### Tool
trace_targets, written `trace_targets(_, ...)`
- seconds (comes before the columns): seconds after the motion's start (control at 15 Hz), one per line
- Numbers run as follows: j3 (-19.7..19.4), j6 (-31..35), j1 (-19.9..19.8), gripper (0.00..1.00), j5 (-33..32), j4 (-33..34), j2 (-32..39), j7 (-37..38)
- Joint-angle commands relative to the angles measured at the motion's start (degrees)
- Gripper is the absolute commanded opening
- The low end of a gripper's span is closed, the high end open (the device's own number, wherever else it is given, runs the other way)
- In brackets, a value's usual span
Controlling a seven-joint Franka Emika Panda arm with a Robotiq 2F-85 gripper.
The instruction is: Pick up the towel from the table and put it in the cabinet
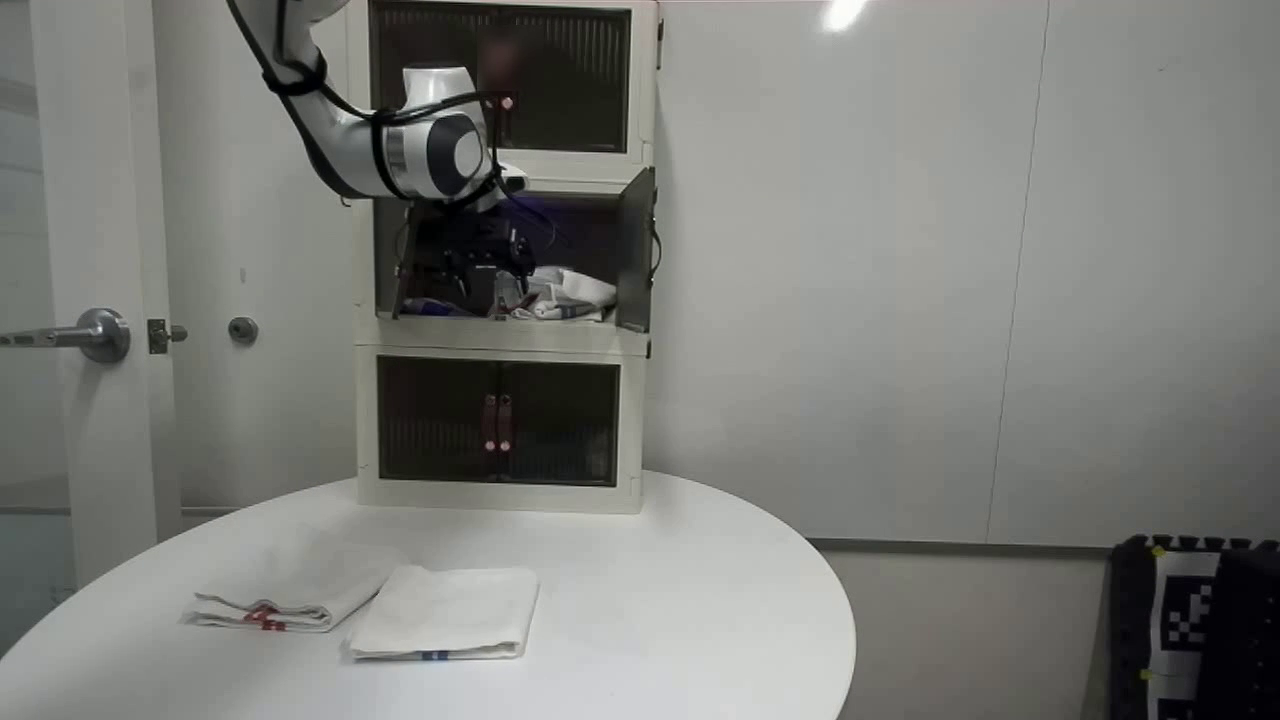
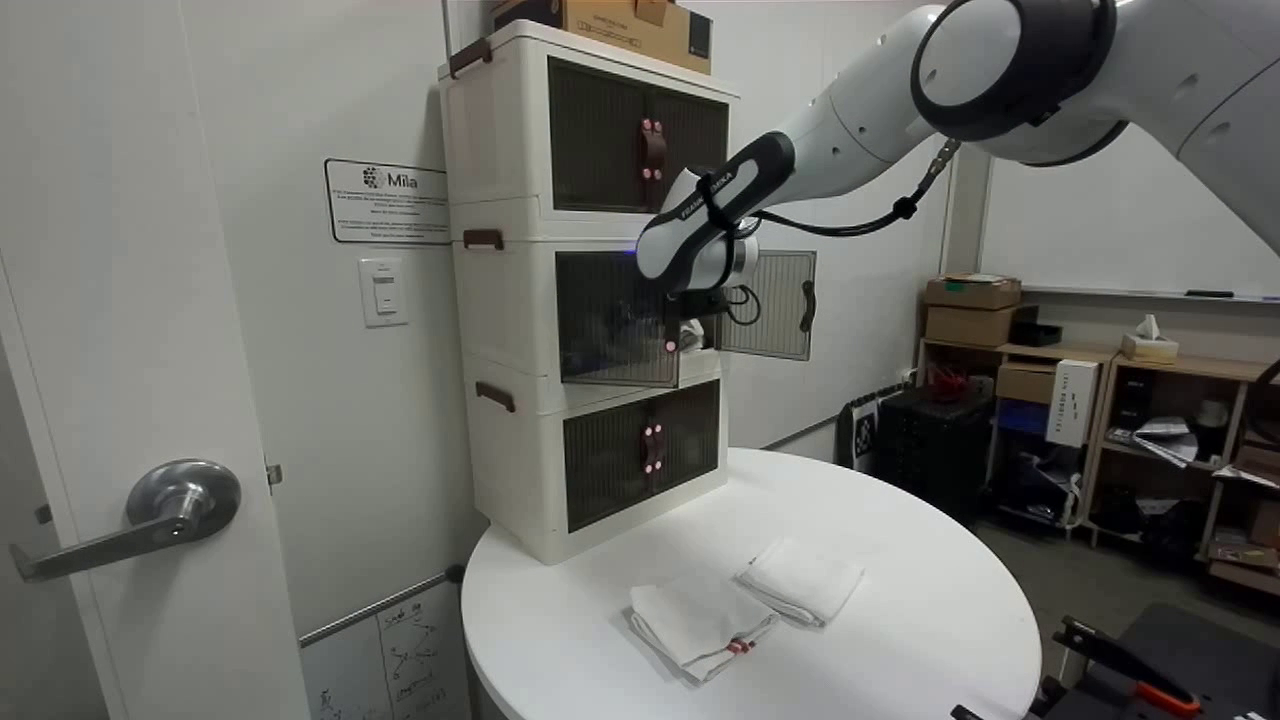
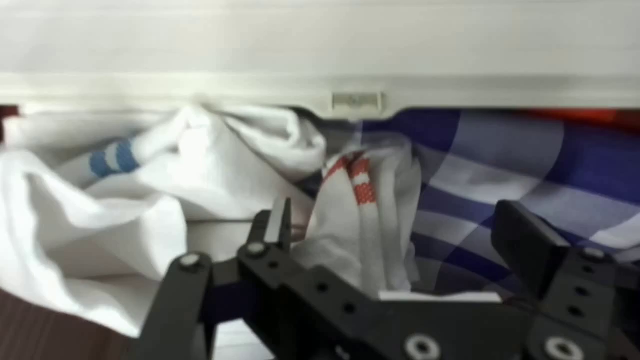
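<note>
The black gripper (image 3: 393, 217), jaws apart, framed a red-striped white cloth towel (image 3: 367, 215) inside the white boxy cabinet (image 2: 505, 300); a black-bordered wall sign (image 2: 388, 203) read "Mila".

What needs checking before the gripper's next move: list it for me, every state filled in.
1. Gripper open: ok, its fingers stand apart.
2. Red-striped towel inside the middle compartment of the cabinet: ok.
3. That towel free of the gripper: cannot tell; the gripper hides its lower end in the wrist view.
4. Both middle doors open: ok, swung outward.
5. Clearance between gripper and doors: cannot tell.
6. No look-alike elsewhere: not ok; a red-marked towel lies on the table.
</note>
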Motion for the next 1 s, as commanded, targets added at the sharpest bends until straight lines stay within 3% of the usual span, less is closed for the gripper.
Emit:
trace_targets(0.0,-3.3,-8.2,3.0,1.0,-0.2,1.2,-2.0,-0.1)
trace_targets(0.53,-6.1,-8.1,5.4,1.0,-1.0,0.0,-5.5,0.8)
trace_targets(0.8,-3.5,-9.6,4.1,1.0,0.7,-0.7,-8.4,-2.7)
trace_targets(0.93,0.5,-15.6,1.5,1.0,3.4,-1.2,-10.3,-9.0)
